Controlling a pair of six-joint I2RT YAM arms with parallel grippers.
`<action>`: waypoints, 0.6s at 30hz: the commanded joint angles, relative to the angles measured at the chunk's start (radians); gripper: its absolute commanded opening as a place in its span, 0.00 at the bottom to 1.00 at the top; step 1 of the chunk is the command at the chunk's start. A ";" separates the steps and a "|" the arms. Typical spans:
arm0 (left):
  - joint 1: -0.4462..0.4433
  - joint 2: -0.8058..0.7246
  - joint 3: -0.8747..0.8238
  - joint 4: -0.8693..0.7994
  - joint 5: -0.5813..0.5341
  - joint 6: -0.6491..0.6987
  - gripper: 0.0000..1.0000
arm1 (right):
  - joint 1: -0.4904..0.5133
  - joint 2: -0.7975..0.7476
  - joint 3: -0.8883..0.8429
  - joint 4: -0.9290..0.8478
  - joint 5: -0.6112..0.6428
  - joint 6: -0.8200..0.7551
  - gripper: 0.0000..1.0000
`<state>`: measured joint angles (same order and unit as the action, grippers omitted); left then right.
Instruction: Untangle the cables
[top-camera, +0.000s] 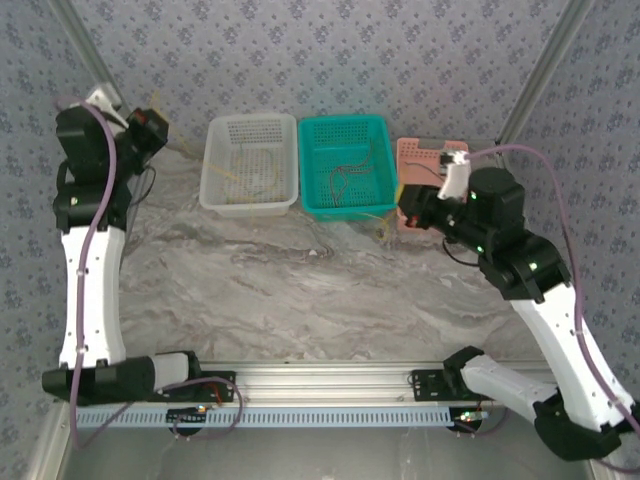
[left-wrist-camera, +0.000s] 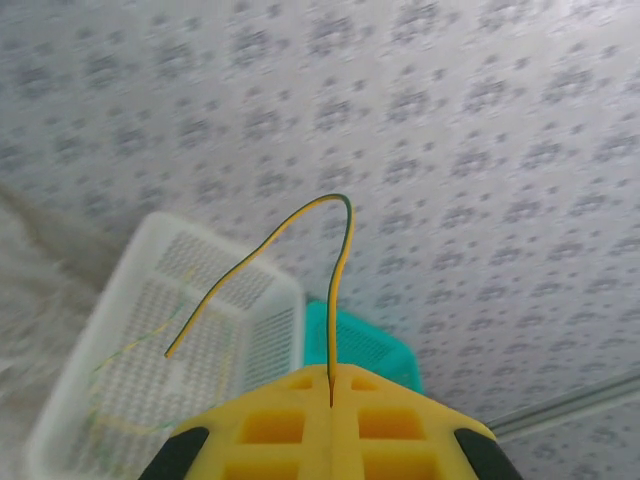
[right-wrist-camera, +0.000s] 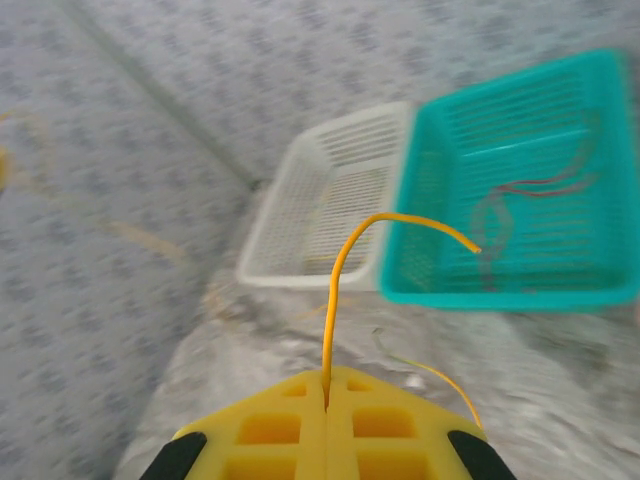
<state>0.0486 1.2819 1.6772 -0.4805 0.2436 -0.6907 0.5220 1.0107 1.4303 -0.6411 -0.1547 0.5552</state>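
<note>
- The left gripper (top-camera: 152, 130) is raised at the far left, near the patterned wall. In the left wrist view its blocky yellow fingers (left-wrist-camera: 285, 425) are pressed together on a thin yellow-green wire (left-wrist-camera: 300, 214).
- That wire rises from the seam between the fingers, bends into a narrow arch and droops to a free end over the white basket (left-wrist-camera: 288, 292).
- The white basket (top-camera: 212, 170) is a rectangular plastic basket with perforated walls. Pale yellow strands (top-camera: 243, 176) lie loose on its floor.
- Just beside it on the right stands a teal basket (top-camera: 306, 172) of the same mesh. It holds thin red wires (top-camera: 345, 180) in slack curls.
- The tail of the right gripper's orange-yellow wire (top-camera: 383, 226) hangs over the marbled grey table (top-camera: 300, 285) in front of the teal basket.
- The right gripper (top-camera: 402, 203) is by the pink basket (top-camera: 412, 150). Its yellow fingers (right-wrist-camera: 375, 430) are clamped on an orange-yellow wire (right-wrist-camera: 338, 275), which stands up stiffly and hooks over towards the teal basket.
</note>
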 joint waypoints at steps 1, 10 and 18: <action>-0.023 0.118 0.085 0.192 0.072 -0.035 0.00 | 0.083 0.123 0.109 0.136 -0.054 0.027 0.00; -0.053 0.550 0.457 0.358 0.090 -0.101 0.00 | 0.108 0.627 0.497 0.227 -0.215 0.015 0.00; -0.093 1.111 1.213 0.053 0.059 -0.012 0.00 | 0.093 1.063 0.890 0.208 -0.307 0.035 0.00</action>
<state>-0.0322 2.2665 2.7132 -0.3309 0.3027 -0.7361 0.6193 1.9781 2.2036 -0.4301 -0.3965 0.5751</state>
